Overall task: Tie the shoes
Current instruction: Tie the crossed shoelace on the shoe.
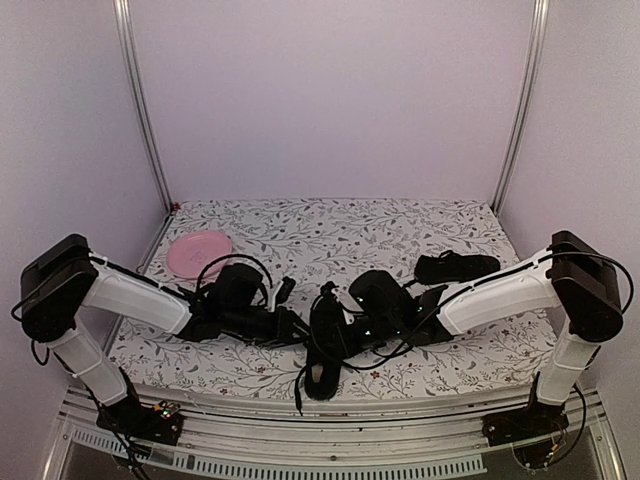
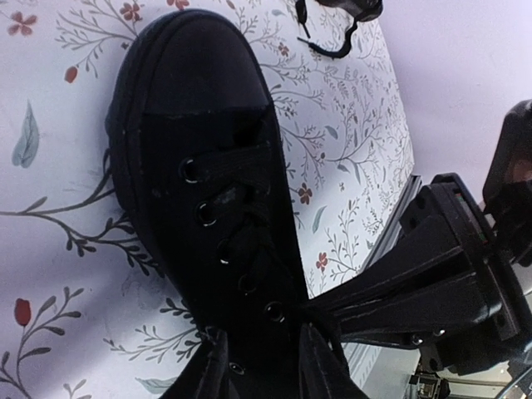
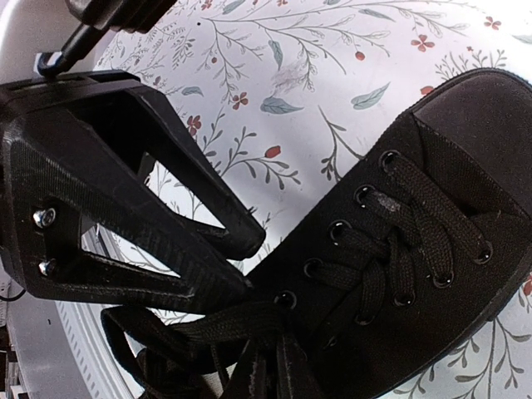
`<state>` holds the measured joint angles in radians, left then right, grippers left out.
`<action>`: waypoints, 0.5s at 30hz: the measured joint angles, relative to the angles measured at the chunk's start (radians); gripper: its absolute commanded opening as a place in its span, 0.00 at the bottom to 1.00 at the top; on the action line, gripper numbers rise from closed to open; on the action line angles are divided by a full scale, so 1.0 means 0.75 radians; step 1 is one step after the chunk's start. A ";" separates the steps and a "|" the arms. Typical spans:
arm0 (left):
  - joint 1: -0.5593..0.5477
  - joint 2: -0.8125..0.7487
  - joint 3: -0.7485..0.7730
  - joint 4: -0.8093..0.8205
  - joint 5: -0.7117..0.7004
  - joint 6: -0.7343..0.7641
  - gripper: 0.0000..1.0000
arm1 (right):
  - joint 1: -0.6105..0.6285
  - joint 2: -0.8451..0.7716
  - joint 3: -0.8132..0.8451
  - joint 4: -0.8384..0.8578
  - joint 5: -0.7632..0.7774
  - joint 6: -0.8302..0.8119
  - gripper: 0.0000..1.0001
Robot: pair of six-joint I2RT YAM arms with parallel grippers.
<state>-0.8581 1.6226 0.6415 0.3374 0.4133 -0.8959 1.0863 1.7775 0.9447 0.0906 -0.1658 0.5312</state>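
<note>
One black shoe (image 1: 323,345) lies in the middle near the front edge, its toe towards the back. It fills the left wrist view (image 2: 208,166) and the right wrist view (image 3: 416,249). My left gripper (image 1: 293,325) comes in from the left; its fingers (image 2: 208,370) stand apart over the shoe's upper eyelets. My right gripper (image 1: 347,335) comes in from the right, and its fingers (image 3: 287,370) are pinched on a black lace (image 3: 224,320) that leaves the top eyelet. The second black shoe (image 1: 455,267) lies at the back right.
A pink plate (image 1: 198,252) lies at the back left on the flowered cloth (image 1: 320,225). The table's front edge (image 1: 340,405) runs just below the shoe. Loose lace hangs over that edge (image 1: 298,392). Metal frame posts stand at both back corners.
</note>
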 measured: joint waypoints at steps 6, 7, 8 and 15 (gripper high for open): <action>0.000 -0.004 -0.028 0.033 0.008 -0.022 0.29 | 0.000 0.000 0.000 0.000 -0.001 0.002 0.07; 0.000 -0.006 -0.031 0.036 0.008 -0.025 0.29 | 0.000 0.000 0.000 0.000 -0.001 0.002 0.07; 0.000 -0.010 -0.034 0.040 0.007 -0.028 0.29 | 0.000 0.000 0.000 0.000 -0.001 0.003 0.07; 0.000 -0.033 -0.048 0.066 0.007 -0.041 0.29 | 0.000 0.000 0.000 0.000 -0.001 0.004 0.07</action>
<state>-0.8581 1.5982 0.6056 0.3866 0.4187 -0.9268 1.0863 1.7775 0.9447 0.0906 -0.1661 0.5343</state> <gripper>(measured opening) 0.288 0.073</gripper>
